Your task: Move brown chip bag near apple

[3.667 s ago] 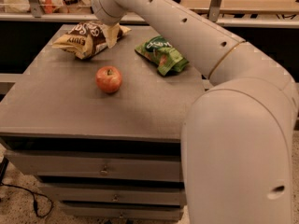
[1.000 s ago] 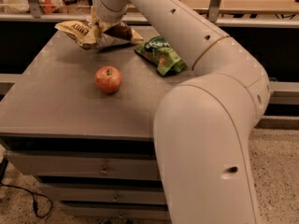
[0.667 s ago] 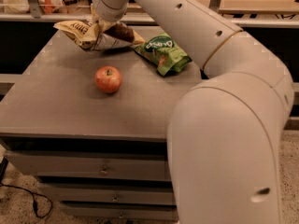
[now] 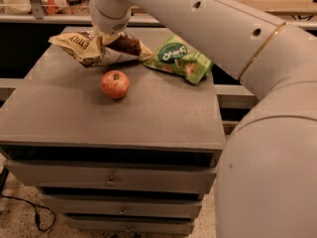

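Camera view: carry step in hand. Two-finger gripper (image 4: 107, 35), under white wrist (image 4: 111, 9) at far left of grey cabinet top (image 4: 148, 118), clamped on bunched middle of crinkled dark-brown and tan-yellow chip bag (image 4: 84, 46). Bag sits just beyond small round red-orange apple (image 4: 115, 84), near but apart, and looks partly lifted, ends sagging. 1 green foil chip bag (image 4: 181, 58) lies to its right, edges close. Next move, by judgement: lower bag beside apple without nudging fruit, then release. Bag thin, crumpled, dark lettering on tan end.

I saw a smooth off-white arm (image 4: 208, 24) with two dark holes (image 4: 197, 5) and a gold band (image 4: 262, 47); its gripper (image 4: 105, 35) sat at eleven o'clock.
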`<state>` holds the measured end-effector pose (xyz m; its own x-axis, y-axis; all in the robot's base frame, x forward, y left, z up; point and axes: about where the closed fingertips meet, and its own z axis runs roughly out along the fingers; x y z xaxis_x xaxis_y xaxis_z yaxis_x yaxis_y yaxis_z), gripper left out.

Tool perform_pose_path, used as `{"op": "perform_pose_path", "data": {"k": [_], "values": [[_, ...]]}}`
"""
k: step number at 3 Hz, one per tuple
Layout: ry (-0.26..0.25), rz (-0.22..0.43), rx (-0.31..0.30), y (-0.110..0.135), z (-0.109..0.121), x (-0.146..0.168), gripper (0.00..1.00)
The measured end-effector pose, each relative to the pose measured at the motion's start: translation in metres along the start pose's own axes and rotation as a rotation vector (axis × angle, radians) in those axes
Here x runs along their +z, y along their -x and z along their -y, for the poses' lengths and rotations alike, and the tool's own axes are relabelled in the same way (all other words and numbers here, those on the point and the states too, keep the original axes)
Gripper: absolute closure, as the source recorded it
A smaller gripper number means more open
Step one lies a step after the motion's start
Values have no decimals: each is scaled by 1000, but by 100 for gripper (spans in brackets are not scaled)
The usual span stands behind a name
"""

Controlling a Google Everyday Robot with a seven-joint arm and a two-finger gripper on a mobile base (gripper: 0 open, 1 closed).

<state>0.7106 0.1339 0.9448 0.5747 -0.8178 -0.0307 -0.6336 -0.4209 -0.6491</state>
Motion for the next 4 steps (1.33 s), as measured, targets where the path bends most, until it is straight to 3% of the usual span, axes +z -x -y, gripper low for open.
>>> {"op": "perform_pose_path", "data": {"k": [2,4], "values": [[70,-56,120,17,-39,-21,100],[80,-32,152,20,-50,-27,60]]}}
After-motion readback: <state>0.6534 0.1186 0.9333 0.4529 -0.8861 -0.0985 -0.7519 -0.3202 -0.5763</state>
